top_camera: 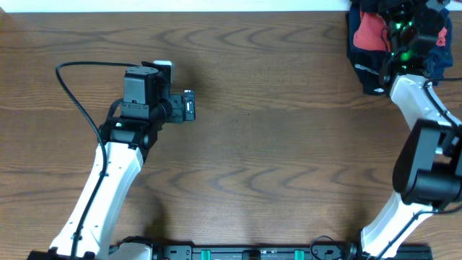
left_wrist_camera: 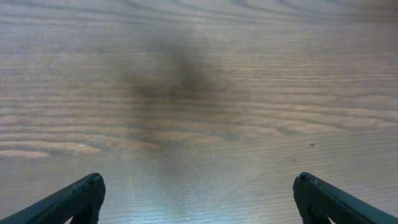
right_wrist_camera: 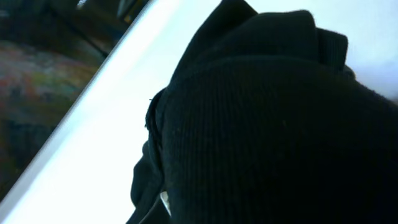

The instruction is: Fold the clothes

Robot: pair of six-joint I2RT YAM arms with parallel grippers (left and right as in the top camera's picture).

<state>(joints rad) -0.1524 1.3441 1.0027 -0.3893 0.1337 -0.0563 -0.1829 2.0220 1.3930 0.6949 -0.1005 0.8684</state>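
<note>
Black T-shirt (right_wrist_camera: 267, 124) against right end effector (top_camera: 401, 27), grip untellable | left end effector (left_wrist_camera: 198, 190) spread wide

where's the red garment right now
Overhead view: the red garment lies bunched at the table's far right corner, against dark navy fabric, just left of the right arm reaching into that pile.

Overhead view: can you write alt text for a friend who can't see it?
Two white robot arms stand over a brown wooden table. The left gripper hovers over bare wood, while the right arm reaches into a heap of dark and red clothes at the far right corner.
</note>
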